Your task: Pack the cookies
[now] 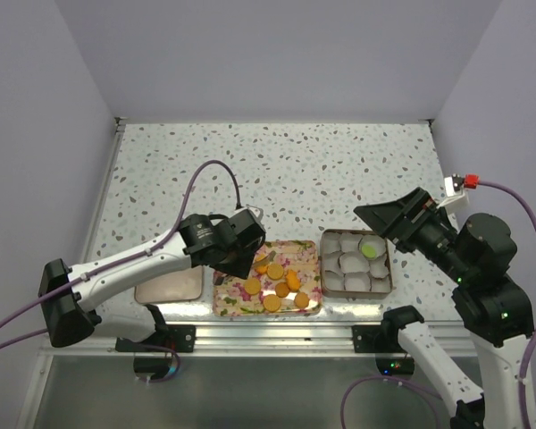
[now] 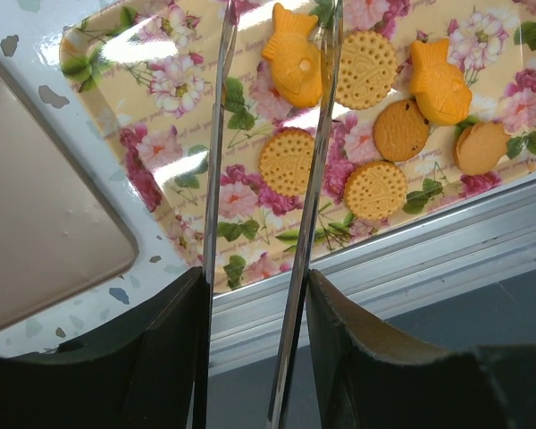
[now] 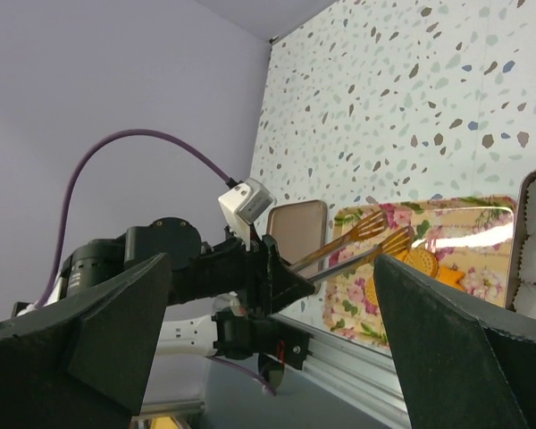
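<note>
1. the step in hand is picking a cookie off the tray. your left gripper (image 2: pixel 255 313) is clamped around a pair of tongs (image 2: pixel 215 179), and the two tong arms stand apart.
2. the tongs reach over the floral tray (image 2: pixel 241 201) in the near middle of the table. a fish-shaped cookie (image 2: pixel 292 63) lies between and partly under the arms near their tips. i cannot tell whether the tips touch it.
3. your right gripper (image 1: pixel 380 217) hangs above the box (image 1: pixel 391 273) just right of the tray. its jaws are spread wide and carry nothing.
4. the next move, as i judge it, calls for setting the tips down either side of the fish cookie. squeeze lightly so it neither slips nor cracks, then carry it right to an unfilled cup.
5. counts:
   - seven orange-brown cookies (image 2: pixel 375 189) show on the tray in the left wrist view, two fish-shaped and five round.
   - one green cookie (image 1: pixel 371 249) already sits in a far-right cup.
   - there are roughly nine white paper cups (image 1: pixel 353 264), too crowded to count exactly.
   - there is one tray, one box, one pair of tongs and one tan mat (image 1: pixel 170 286) left of the tray.
</note>
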### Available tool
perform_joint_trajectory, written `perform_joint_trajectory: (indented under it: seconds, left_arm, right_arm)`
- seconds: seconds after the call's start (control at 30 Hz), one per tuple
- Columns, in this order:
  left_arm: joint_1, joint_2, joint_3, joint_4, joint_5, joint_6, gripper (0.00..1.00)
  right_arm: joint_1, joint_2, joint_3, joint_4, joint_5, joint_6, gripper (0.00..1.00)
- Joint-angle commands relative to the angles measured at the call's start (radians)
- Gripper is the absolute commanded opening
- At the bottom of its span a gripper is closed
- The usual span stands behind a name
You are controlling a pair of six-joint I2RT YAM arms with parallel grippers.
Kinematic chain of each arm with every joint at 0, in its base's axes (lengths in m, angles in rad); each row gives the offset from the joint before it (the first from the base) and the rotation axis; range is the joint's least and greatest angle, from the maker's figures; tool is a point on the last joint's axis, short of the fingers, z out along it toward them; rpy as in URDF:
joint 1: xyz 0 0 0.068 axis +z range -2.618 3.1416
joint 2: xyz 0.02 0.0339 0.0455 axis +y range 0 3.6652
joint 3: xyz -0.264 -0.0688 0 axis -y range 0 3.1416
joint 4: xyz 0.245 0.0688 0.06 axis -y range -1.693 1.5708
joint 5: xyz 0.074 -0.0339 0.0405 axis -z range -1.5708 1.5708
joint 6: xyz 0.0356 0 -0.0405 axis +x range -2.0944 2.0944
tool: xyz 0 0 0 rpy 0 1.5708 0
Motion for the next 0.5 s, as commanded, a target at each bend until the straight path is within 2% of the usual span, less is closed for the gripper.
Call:
perform_joint_trajectory:
  seconds: [0.0,0.1,0.47]
  left_arm:
    - [0.004,0.002,0.0,0.013,-0.029,-0.016,0.52]
    - [0.004,0.016,-0.001,0.005,-0.033,-0.012,0.51]
    - [0.004,0.043,-0.038,0.024,-0.001,-0.008,0.37]
  right_arm:
    - [0.0,-0.007,0.019,-0.016,-0.034,-0.021,0.99]
    - [0.0,-0.006,0.025,-0.019,-0.035,-0.024,0.99]
    - [0.0,-0.021,0.033,-0.05,-0.029,-0.035,0.99]
